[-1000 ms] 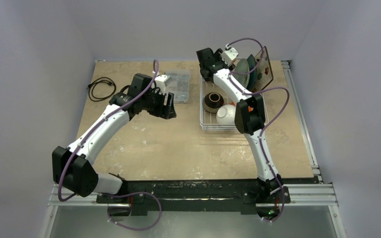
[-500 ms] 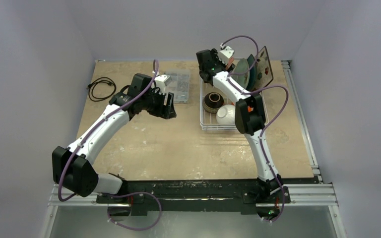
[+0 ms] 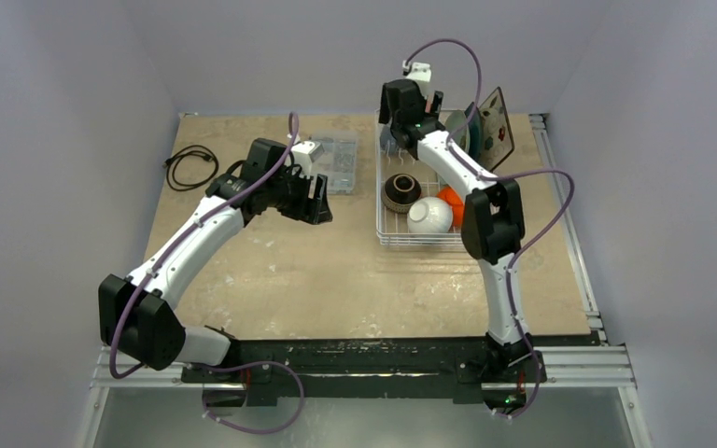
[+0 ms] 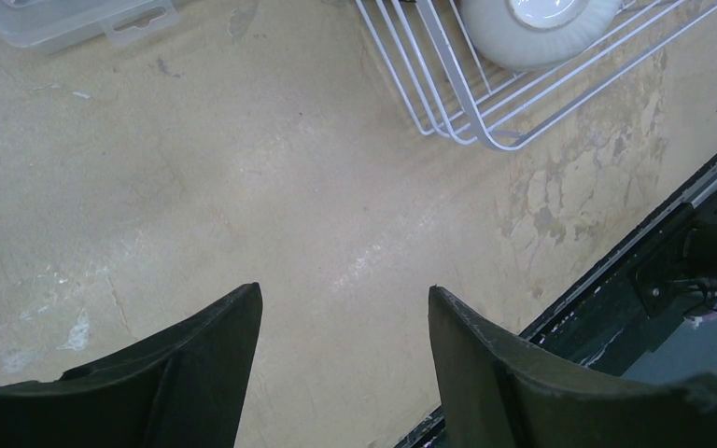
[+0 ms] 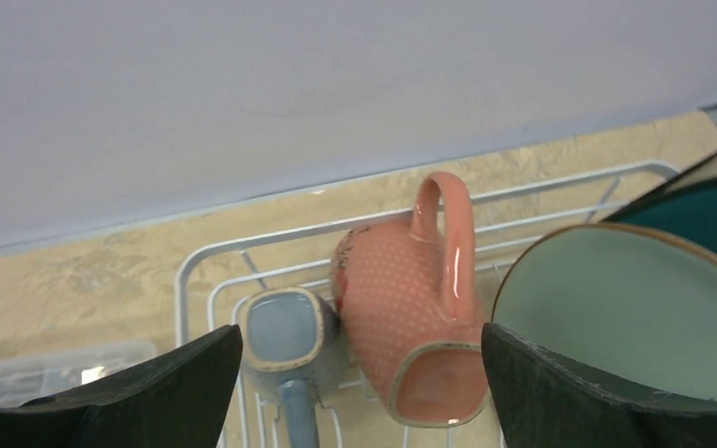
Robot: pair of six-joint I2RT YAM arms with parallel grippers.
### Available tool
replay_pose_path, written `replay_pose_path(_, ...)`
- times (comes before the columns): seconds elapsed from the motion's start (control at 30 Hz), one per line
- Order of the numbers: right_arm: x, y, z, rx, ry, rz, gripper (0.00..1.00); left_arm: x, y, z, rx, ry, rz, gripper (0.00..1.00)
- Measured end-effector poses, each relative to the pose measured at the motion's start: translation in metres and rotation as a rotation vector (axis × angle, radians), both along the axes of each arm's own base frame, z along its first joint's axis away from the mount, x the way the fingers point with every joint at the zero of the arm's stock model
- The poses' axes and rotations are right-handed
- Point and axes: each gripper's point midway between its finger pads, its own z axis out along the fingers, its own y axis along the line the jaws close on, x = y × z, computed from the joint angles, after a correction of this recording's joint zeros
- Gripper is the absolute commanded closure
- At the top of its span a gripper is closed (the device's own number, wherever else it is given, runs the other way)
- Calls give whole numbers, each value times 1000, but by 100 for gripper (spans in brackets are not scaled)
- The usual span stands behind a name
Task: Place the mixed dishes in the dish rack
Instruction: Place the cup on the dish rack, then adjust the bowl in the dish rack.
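The white wire dish rack [image 3: 380, 224] holds a brown bowl [image 3: 400, 192], a white bowl [image 3: 428, 215] and an orange bowl [image 3: 450, 199]. Upright at its back right stand the cream floral plate [image 3: 497, 126], a dark teal plate [image 5: 709, 219] and a pale green plate [image 5: 625, 308]. In the back left corner, a salmon-pink mug [image 5: 411, 308] lies on its side beside a grey-blue mug [image 5: 285, 331]. My right gripper [image 5: 362, 328] hovers open above both mugs, touching neither. My left gripper [image 4: 345, 294] hangs open and empty over bare table left of the rack [image 4: 457, 103].
A clear plastic compartment box [image 3: 334, 159] sits left of the rack's back corner. A coiled black cable [image 3: 189, 163] lies at the table's far left. The back wall stands close behind the rack, and a metal rail runs along the table's right edge.
My right gripper opened wider and lifted back off the mugs. Its forearm swung right, uncovering the orange bowl. The left arm has not moved.
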Motion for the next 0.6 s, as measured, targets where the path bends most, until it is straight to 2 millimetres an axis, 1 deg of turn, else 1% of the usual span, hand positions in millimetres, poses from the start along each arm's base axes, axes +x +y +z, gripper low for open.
replay_pose_path(0.1,-5,8,19,-33,0,104,1,0,-1,-1,-1,5,-2,35)
replay_pose_path(0.2,-22,11,34,-48,14,190,1,0,-1,-2,-1,9,-2,35)
replay_pose_path(0.27,-40,10,41,-53,30,239,1,0,-1,-3,-2,13,0,35)
replay_pose_path(0.33,-60,7,48,-50,47,276,1,0,-1,-3,-2,14,1,35)
replay_pose_path(0.4,-88,0,51,-41,67,312,1,0,-2,-3,-4,16,-1,35)
replay_pose_path(0.43,-109,-5,54,-32,75,337,1,-1,-2,-3,-6,17,-3,35)
replay_pose_path(0.53,-159,-22,66,-13,75,368,1,-2,-4,-2,-17,24,-5,35)
replay_pose_path(0.6,-182,-35,76,13,44,358,4,-3,-5,-1,-27,29,-9,35)
